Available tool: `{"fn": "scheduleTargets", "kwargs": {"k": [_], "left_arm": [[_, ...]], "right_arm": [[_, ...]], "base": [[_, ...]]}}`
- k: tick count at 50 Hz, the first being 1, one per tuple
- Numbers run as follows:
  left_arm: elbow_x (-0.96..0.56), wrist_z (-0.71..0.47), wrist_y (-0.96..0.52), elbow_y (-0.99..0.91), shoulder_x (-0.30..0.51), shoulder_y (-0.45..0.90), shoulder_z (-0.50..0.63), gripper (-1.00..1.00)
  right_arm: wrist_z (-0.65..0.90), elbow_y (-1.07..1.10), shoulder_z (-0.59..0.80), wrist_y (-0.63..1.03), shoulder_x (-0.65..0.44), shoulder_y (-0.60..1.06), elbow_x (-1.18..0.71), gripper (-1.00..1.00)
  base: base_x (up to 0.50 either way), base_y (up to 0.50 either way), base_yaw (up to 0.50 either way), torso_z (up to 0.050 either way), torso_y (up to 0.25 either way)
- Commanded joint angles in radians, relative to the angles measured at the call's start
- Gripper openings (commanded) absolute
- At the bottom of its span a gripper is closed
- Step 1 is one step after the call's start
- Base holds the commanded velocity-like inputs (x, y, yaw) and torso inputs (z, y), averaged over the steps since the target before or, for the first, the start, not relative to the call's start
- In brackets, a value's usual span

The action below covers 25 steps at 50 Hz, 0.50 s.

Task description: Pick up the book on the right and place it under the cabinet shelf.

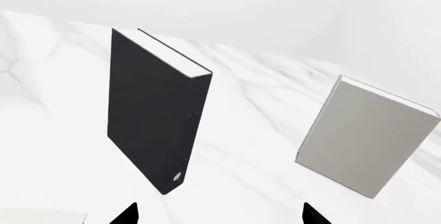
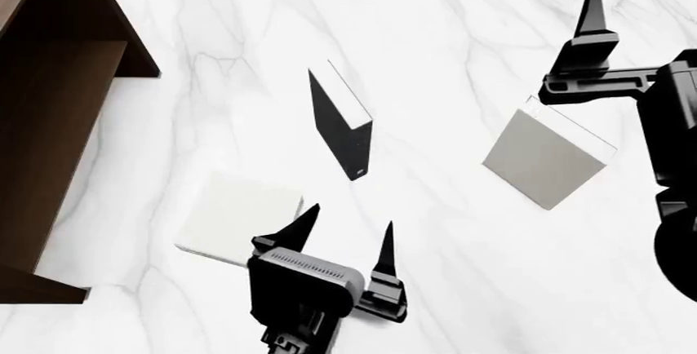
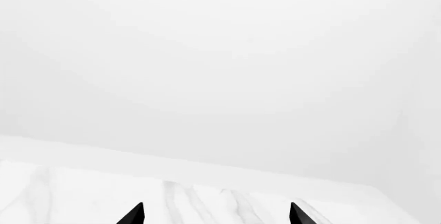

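Left gripper (image 2: pixel 348 219) is hovering low at the near edge of the marble table (image 2: pixel 436 36), its two black fingers spread wide and closing on nothing. It is sitting just beside a pale whitish hardcover, but is not touching it as far as the head view shows. That book is lying flat on the table, outside the dark brown cabinet (image 2: pixel 120 40) and near its open front. The cabinet shelf (image 2: pixel 60 93) is showing only as a brown board inside the cabinet, and nothing is visibly resting beneath it, so the placing is not yet done. By this reading, a grasp and a slide under the shelf are both remaining.

The right gripper (image 3: pixel 216 212) is hanging high at the far side. Its fingers are parted wide in its own wrist view, which is looking past the table edge at blank background, and they are gripping nothing. A black book (image 2: pixel 346 130) is standing upright mid-table. The book on the right, the darker beige-grey one (image 2: pixel 544 158), is standing near the right arm, and both are sitting apart from either gripper.
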State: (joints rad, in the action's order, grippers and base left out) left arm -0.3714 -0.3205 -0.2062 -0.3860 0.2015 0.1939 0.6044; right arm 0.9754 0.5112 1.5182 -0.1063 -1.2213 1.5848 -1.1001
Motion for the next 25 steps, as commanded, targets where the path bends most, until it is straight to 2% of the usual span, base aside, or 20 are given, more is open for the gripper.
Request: {"fn": "scheduleTargets", "kwargs": {"k": [1, 25], "left_arm": [[-0.011, 0.006, 0.035, 0.056, -0.026, -0.014, 0.015, 1.0], [-0.052, 0.02, 0.12, 0.246, -0.08, 0.001, -0.009, 1.0]], "right_arm": [[-0.002, -0.007, 0.0, -0.008, 0.002, -0.013, 0.006, 1.0], [-0.004, 0.003, -0.01, 0.004, -0.005, -0.012, 0.0, 1.0]], "base": [[0.0, 0.0, 0.0, 0.0, 0.0], [0.0, 0.0, 0.0, 0.0, 0.0]]}}
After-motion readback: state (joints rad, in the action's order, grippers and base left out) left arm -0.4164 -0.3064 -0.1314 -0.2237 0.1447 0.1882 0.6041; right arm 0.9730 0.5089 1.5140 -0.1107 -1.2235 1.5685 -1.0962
